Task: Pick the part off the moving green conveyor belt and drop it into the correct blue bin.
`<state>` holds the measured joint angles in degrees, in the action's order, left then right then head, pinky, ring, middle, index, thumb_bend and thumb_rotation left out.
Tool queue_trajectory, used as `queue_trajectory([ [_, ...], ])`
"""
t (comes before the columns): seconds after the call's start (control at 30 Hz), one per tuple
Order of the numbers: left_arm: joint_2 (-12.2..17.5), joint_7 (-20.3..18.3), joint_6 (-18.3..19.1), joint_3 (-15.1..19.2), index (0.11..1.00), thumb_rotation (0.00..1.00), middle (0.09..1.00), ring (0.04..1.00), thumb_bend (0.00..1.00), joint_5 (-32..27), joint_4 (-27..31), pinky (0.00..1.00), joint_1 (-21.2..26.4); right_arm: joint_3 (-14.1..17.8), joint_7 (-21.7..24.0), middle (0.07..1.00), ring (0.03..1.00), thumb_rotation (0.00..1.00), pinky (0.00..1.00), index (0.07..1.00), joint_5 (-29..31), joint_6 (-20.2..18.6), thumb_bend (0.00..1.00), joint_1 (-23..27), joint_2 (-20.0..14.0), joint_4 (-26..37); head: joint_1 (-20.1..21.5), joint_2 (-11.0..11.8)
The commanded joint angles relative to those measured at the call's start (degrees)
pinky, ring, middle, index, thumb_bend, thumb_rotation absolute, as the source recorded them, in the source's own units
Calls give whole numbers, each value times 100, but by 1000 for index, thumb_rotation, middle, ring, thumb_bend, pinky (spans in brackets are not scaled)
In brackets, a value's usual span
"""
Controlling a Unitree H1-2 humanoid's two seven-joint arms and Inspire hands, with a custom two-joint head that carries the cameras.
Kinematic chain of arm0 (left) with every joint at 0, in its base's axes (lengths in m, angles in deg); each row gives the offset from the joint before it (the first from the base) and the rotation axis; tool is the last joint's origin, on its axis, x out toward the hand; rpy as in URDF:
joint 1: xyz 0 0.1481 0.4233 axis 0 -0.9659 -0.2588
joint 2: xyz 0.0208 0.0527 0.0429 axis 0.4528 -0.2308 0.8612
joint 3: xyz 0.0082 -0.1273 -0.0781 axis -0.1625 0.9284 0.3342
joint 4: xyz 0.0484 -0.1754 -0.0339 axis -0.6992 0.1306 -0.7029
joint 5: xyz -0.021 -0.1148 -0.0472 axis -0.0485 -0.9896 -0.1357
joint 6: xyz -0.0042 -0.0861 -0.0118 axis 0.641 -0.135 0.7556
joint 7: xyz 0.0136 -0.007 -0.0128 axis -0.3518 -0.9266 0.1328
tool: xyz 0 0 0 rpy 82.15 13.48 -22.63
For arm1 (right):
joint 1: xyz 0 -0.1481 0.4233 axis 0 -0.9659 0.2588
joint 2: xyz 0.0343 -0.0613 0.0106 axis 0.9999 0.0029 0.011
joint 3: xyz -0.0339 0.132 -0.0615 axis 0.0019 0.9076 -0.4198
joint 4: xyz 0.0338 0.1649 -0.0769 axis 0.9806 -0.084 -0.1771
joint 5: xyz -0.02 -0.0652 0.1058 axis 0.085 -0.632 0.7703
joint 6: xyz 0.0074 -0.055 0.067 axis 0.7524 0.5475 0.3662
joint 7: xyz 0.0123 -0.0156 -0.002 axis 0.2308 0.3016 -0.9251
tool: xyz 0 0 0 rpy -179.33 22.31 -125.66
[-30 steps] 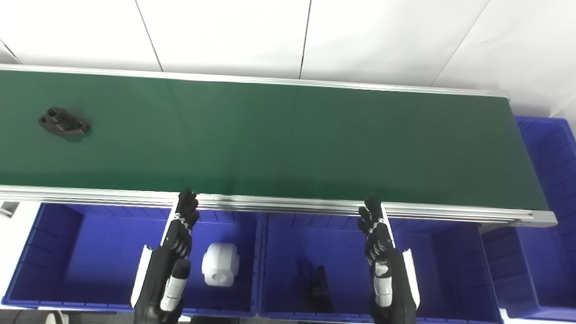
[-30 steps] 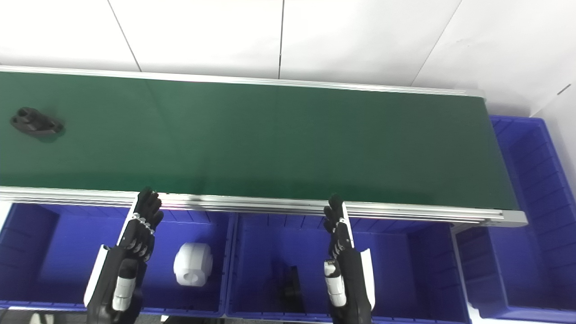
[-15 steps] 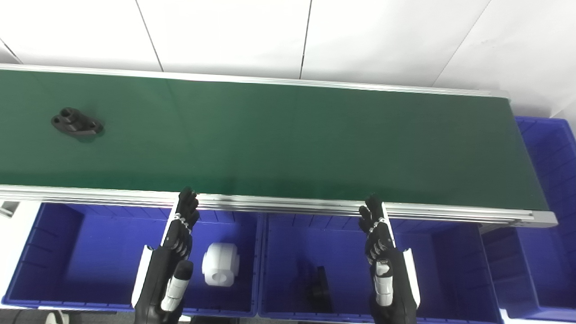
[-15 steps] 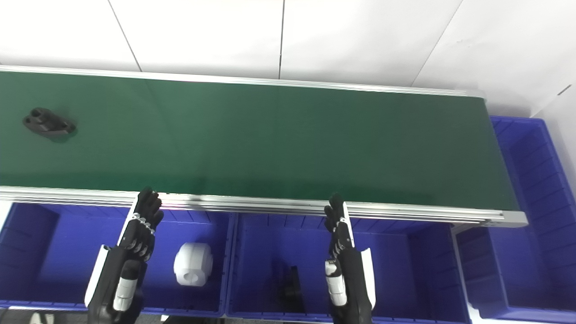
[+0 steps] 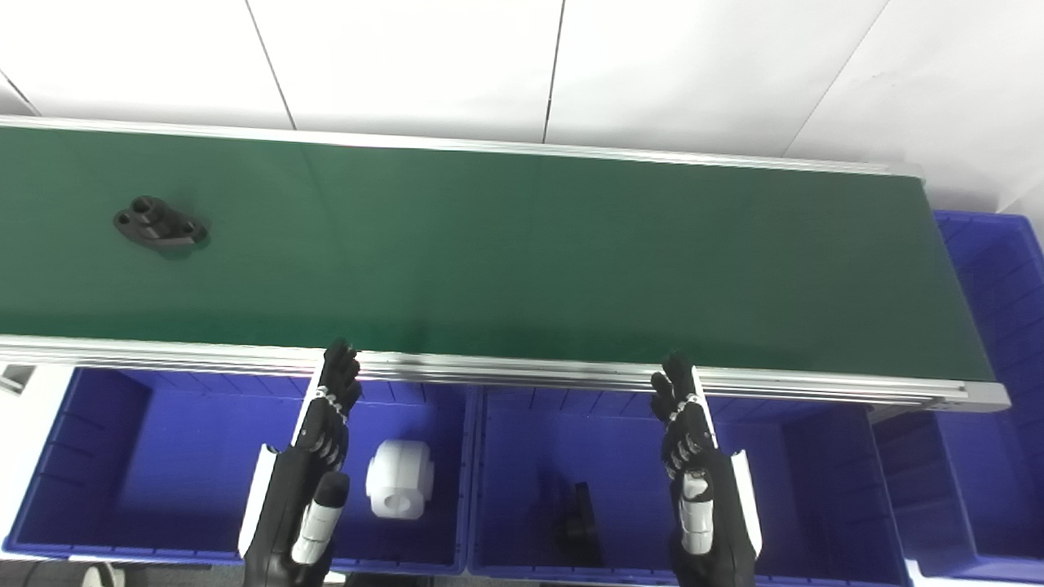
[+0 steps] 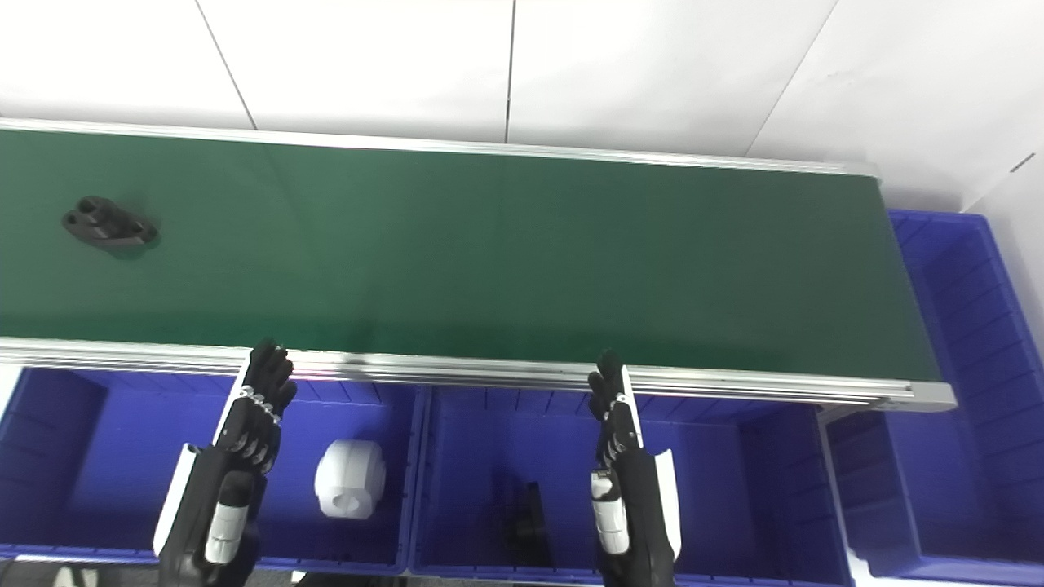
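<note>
Your left hand and right hand both hung empty, fingers stretched out straight and fairly close together, tips pointing at the near metal rail of the belt without clearly touching it. Neither held anything. Each hovered over the row of blue bins below the rail: the left hand over the left bin, which held a white part, and the right hand over the middle bin, where a black part lay in shadow.

You were at the waiting step, I judge; no pick had begun. The black part to be sorted lay flat on the green belt far to the left, well apart from both hands (nearer the left one). By its colour it probably belonged with the dark piece in the middle bin.

The next move called for timing: let the part ride closer, then reach over the rail, spread the fingers and close on it from above. A further blue bin stood off the belt's right end.
</note>
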<state>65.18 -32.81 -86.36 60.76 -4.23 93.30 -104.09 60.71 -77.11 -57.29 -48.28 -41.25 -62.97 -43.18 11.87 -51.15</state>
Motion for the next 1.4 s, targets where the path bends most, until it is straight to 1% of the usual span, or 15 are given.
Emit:
queue_trajectory([
  [0.0,-17,37,-180,-46,1000,910,1000,1000,764,-1,106,1000,-58,-14,67,989,980,994,996,989,16,81,932,-46,13,133,-4,6],
  [0.23,-55,97,-265,-51,1000,921,1000,1000,763,125,76,1000,-71,1,78,991,981,997,993,997,40,96,933,-60,-36,128,-38,6],
  [0.43,-77,124,-318,-100,1000,907,1000,1000,802,178,-5,1000,-121,35,92,994,981,994,1000,998,108,210,927,-81,-98,50,-232,215],
  [0.53,-120,170,-383,-126,1000,910,1000,1000,816,333,-50,1000,-151,90,106,993,981,995,998,993,152,331,921,-85,-139,-35,-422,319],
  [0.7,-221,252,-524,-202,1000,917,1000,1000,839,611,-226,1000,-146,221,193,996,986,984,1000,998,417,559,914,-73,-271,-221,-1010,590],
  [0.8,-285,324,-580,-262,1000,922,1000,1000,838,771,-309,1000,-128,293,247,1000,996,988,1000,1000,568,642,911,-50,-339,-297,-1204,652],
  [0.9,-398,458,-636,-346,1000,909,1000,1000,835,961,-433,1000,-112,412,308,1000,1000,996,1000,1000,694,750,913,4,-423,-419,-1541,819],
  [0.97,-454,551,-668,-410,1000,908,1000,1000,847,1063,-537,1000,-103,488,334,1000,1000,999,1000,1000,748,816,914,26,-467,-507,-1716,980],
  [1.0,-477,594,-679,-457,1000,908,1000,1000,856,1089,-598,1000,-95,527,361,1000,1000,1000,1000,1000,799,860,912,38,-500,-561,-1952,1113],
  [1.1,-518,757,-688,-604,1000,898,1000,1000,861,1077,-710,1000,-74,606,460,1000,1000,1000,1000,1000,919,948,909,60,-575,-690,-2150,1235],
  [1.2,-500,918,-690,-745,1000,895,1000,1000,869,1088,-826,1000,-24,656,550,1000,1000,1000,1000,1000,1101,987,880,92,-624,-804,-2379,1437],
  [1.23,-489,961,-689,-780,1000,893,1000,1000,873,1085,-858,1000,-9,672,567,1000,1000,1000,1000,1000,1126,998,876,100,-624,-825,-2379,1437],
  [1.27,-490,1009,-689,-811,1000,891,1000,1000,880,1108,-910,1000,9,697,586,1000,1000,1000,1000,1000,1155,1023,869,115,-634,-870,-2591,1605],
  [1.3,-484,1054,-688,-839,1000,893,1000,1000,890,1127,-946,1000,24,715,603,1000,1000,1000,1000,1000,1176,1041,857,125,-640,-902,-2591,1605],
  [1.37,-438,1312,-690,-965,1000,904,1000,998,868,1267,-1077,973,131,753,673,1000,1000,1000,1000,1000,1255,1060,844,160,-686,-998,-2836,1793],
])
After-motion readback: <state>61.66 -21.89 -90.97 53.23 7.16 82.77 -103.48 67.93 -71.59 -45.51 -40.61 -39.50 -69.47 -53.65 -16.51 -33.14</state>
